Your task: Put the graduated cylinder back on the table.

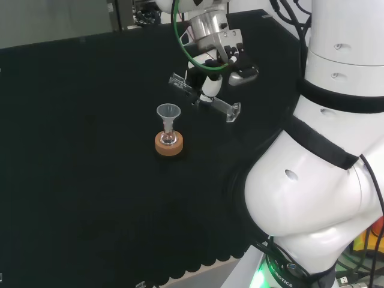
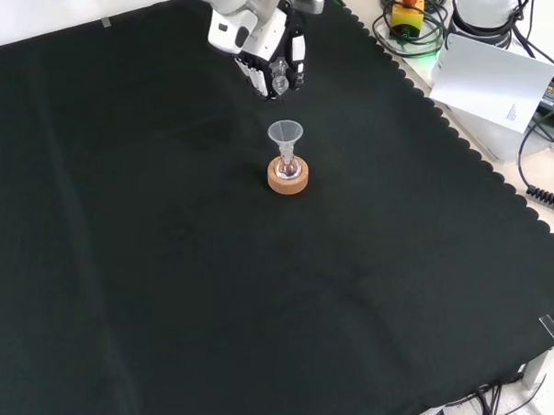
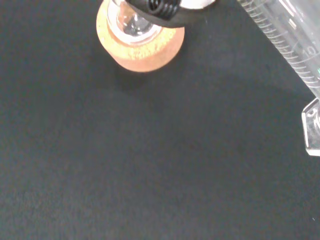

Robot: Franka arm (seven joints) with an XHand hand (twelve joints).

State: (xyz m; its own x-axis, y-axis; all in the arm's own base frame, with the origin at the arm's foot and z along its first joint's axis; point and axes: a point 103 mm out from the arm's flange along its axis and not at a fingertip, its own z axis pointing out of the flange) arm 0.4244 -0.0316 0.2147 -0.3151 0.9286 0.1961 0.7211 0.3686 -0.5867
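The clear graduated cylinder [image 1: 204,96] lies nearly level above the cloth, its fingers-and-thumb grip around the middle. The hand [image 1: 210,81] is shut on it. The cylinder's flat foot [image 1: 233,112] points toward the arm in the head view. In the front view the hand [image 2: 266,46] hangs near the cloth's far edge, with the cylinder [image 2: 281,79] showing end-on between the fingers. In the wrist view the cylinder's marked tube [image 3: 287,42] and foot [image 3: 312,127] float over bare cloth.
A small round flask with a clear funnel [image 1: 168,113] in its neck sits on a cork ring [image 1: 168,146], to the hand's lower left in the head view. The cork ring [image 2: 287,179] is nearer than the hand in the front view. Cables and boxes [image 2: 499,79] lie beyond the cloth's scalloped edge.
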